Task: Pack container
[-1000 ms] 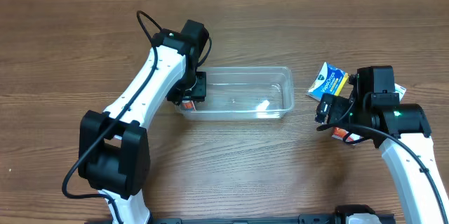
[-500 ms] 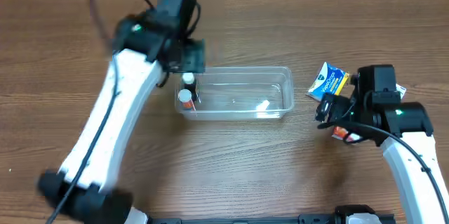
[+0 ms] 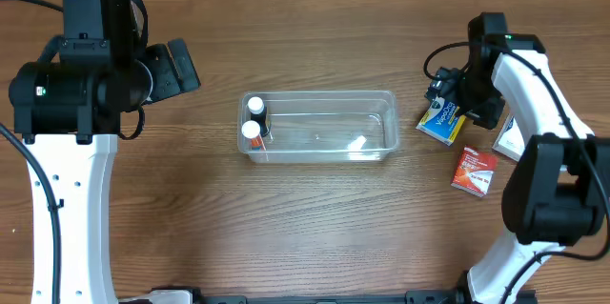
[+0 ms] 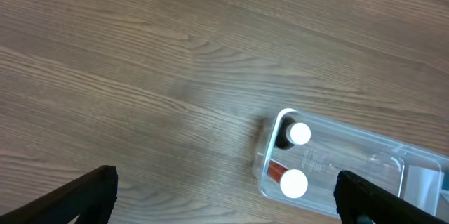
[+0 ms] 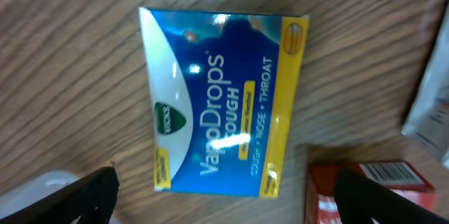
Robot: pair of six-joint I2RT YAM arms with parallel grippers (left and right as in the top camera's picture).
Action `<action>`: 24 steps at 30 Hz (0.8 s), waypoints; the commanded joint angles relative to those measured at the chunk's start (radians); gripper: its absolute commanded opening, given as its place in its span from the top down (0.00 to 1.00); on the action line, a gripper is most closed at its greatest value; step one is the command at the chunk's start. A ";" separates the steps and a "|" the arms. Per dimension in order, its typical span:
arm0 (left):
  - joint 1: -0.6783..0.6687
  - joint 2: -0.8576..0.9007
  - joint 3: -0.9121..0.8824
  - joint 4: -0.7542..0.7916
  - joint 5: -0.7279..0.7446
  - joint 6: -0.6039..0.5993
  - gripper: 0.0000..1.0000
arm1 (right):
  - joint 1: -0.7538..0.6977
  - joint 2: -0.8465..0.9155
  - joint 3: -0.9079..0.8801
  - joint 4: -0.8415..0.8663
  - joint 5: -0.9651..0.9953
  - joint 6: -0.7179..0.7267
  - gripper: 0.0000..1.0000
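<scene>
The clear container (image 3: 320,94) lies mid-table. Two white-capped bottles (image 3: 255,106) (image 3: 251,131) stand at its left end. In the left wrist view the same container (image 4: 264,165) and bottle caps (image 4: 299,133) (image 4: 293,182) show below and to the right. My left gripper (image 3: 179,66) (image 4: 224,206) is open and empty, up and to the left of the container. My right gripper (image 3: 448,102) (image 5: 224,203) hovers open over a blue VapoDrops packet (image 3: 441,123) (image 5: 221,101), its fingers apart on either side and not touching it.
A red packet (image 3: 474,171) (image 5: 365,185) lies just beside the blue one, and a white packet (image 3: 510,137) (image 5: 429,101) sits to its right. All three lie right of the container on the wooden table (image 3: 315,228).
My left gripper opened, left a second bottle in the container, and pulled back up and to the left. My right arm swung from beside the red packet to above the blue packet.
</scene>
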 commanded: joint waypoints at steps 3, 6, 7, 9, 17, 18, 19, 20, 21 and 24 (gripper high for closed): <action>0.004 0.008 0.007 -0.004 0.015 0.032 0.00 | -0.001 0.087 0.013 0.023 0.012 0.006 0.00; 0.004 0.008 0.007 -0.004 0.015 0.032 0.00 | -0.001 0.137 0.009 0.049 0.012 0.004 0.00; 0.004 0.008 0.007 -0.004 0.015 0.032 0.00 | -0.001 0.141 -0.002 0.069 0.013 0.004 0.00; 0.004 0.008 0.007 -0.004 0.015 0.032 0.00 | -0.001 0.142 -0.017 0.093 0.013 0.004 0.00; 0.004 0.008 0.007 -0.011 0.015 0.031 0.00 | -0.001 0.141 -0.021 0.089 0.013 0.004 0.26; 0.004 0.008 0.007 -0.011 0.015 0.031 0.00 | -0.001 0.141 -0.021 0.088 0.012 0.004 0.29; 0.004 0.008 0.007 -0.013 0.014 0.031 0.00 | -0.001 0.141 -0.021 0.085 0.012 0.004 0.29; 0.004 0.008 0.007 -0.013 0.015 0.031 0.00 | -0.001 0.139 -0.019 0.080 0.012 0.004 0.30; 0.004 0.008 0.007 -0.013 0.015 0.031 0.00 | 0.000 0.133 -0.009 0.062 0.012 0.004 0.31; 0.004 0.008 0.007 -0.014 0.014 0.032 0.00 | 0.016 0.061 0.029 0.005 0.012 -0.008 0.31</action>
